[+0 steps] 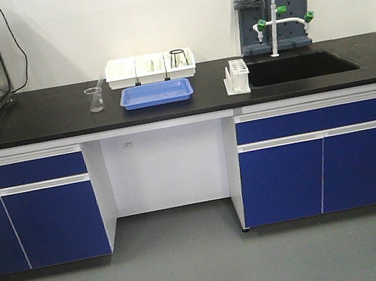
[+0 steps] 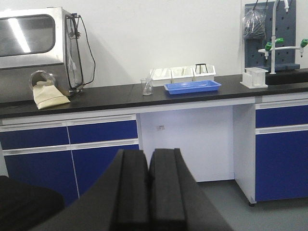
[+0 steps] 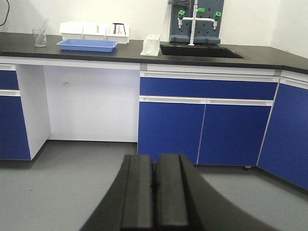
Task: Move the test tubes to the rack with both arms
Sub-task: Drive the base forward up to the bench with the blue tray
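**Rack [image 3: 151, 44] lay dead ahead of the right claw [image 3: 154, 161]**

Both claws were pressed together and empty, well short of the desk [image 1: 39, 116]. The rack stood just left of the sink [image 1: 298, 66], far and right of the left claw [image 2: 149, 156], so the right arm looked nearer. The test tubes were too small to pick out.
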